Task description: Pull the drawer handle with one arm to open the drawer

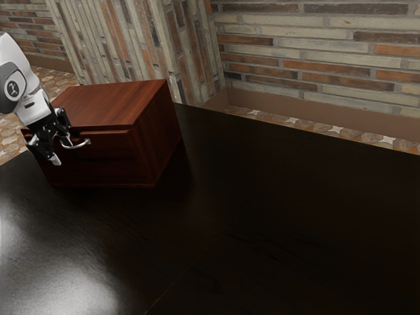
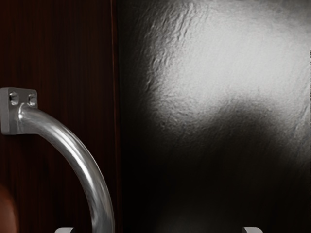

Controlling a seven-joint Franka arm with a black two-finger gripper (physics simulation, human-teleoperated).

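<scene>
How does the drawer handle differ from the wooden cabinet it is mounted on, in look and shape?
The handle is silvery, shiny metal; the cabinet is reddish-brown wood with visible grain. The handle is a thin curved bar arching out from the front; the cabinet is a boxy block with flat faces. The handle is far smaller than the cabinet. They share one spot: the handle is fixed to the cabinet's front.

Reaches in from the exterior view's upper left, white wrist (image 1: 29, 105) angled downward. Holds black pincer (image 1: 59, 148) pointed down and slightly toward that view's right. Shows fingers (image 1: 49, 152) spread wide apart, not closed.
</scene>
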